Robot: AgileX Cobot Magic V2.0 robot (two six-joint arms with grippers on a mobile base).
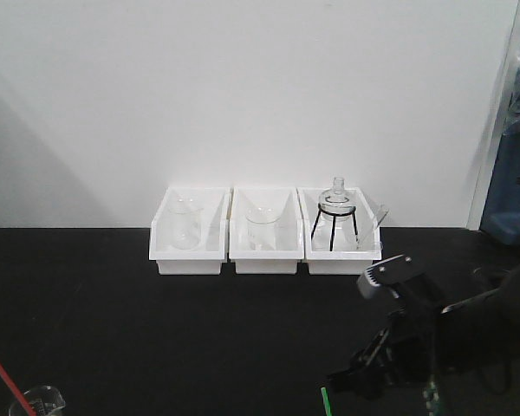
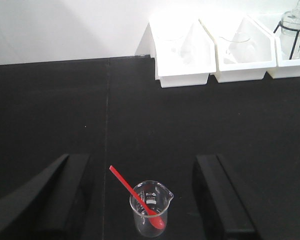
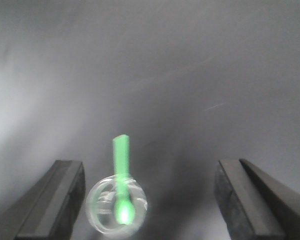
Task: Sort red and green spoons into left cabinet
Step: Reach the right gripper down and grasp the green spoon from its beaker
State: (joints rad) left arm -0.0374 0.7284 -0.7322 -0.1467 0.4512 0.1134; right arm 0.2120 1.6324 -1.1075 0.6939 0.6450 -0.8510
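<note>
The red spoon [image 2: 140, 196] stands slanted in a small glass beaker [image 2: 151, 212] on the black table, handle leaning up and left. My left gripper [image 2: 140, 159] is open, its fingers [image 2: 60, 192] wide on either side of the beaker and touching nothing. The green spoon [image 3: 122, 175] stands in another glass beaker [image 3: 115, 207], blurred, seen from above. My right gripper [image 3: 149, 162] hangs open over it, with the beaker nearer the left finger. The front view shows the red spoon [image 1: 9, 385] at bottom left and the green spoon [image 1: 324, 402] below the right arm [image 1: 416, 338]. The left cabinet is the leftmost white bin at the table's back.
Three white bins [image 1: 265, 256] line the wall at the table's back; they hold a glass beaker [image 1: 184, 224], another glass vessel and a flask on a black tripod [image 1: 336, 212]. A blue object [image 1: 511, 195] stands past the table's right end.
</note>
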